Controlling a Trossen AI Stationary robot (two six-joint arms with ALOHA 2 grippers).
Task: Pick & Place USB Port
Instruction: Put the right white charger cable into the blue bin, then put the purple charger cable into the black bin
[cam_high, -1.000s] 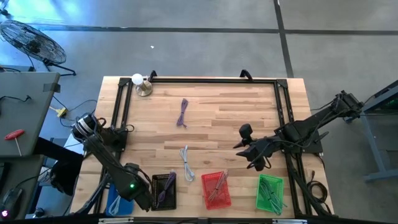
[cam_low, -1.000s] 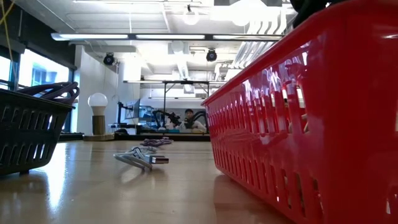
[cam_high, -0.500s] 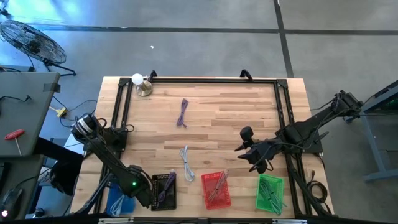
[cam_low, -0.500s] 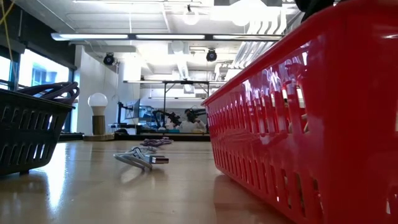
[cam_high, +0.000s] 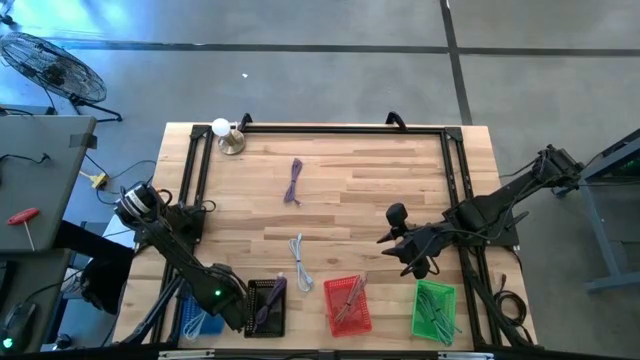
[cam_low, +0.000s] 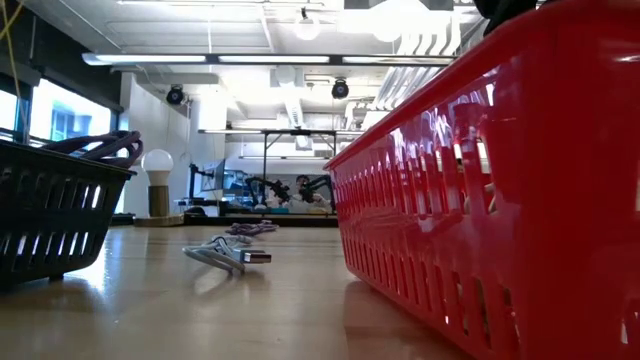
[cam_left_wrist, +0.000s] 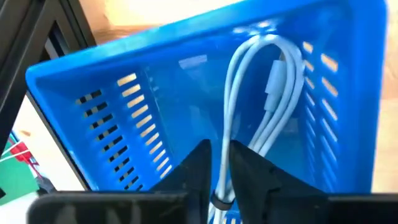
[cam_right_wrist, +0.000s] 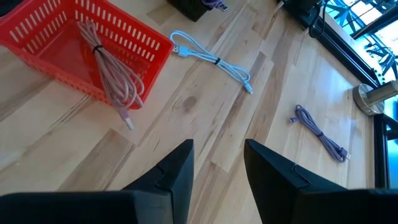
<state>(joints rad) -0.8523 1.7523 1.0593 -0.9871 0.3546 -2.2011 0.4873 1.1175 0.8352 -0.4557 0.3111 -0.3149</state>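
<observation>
Fingers, left gripper: two dark tips set over the blue basket, a narrow gap between them, the looped white cable showing in that gap; whether they pinch it or merely stand astride it cannot be told. This gripper sits at the table's front left corner.

Fingers, right gripper: parted, nothing between them, held above bare wood a little right of the middle of the table.

Blue basket: slotted walls, front left corner, holding the white cable coiled inside it.

Black basket: on the front edge, just beside the blue one; a purple cable lies in it, its loops rising above the rim in the low view.

Red basket: on the front edge, right of the black one; a pink cable is coiled inside, one plug end hanging out over the wall onto the table.

Green basket: front right corner, with green cables inside.

Light blue USB cable: loose on the table, between the black and red baskets and a little toward the middle.

Second purple cable: loose on the table, toward the back edge, left of centre.

Lamp: round white bulb on a metal base, back left corner.
</observation>
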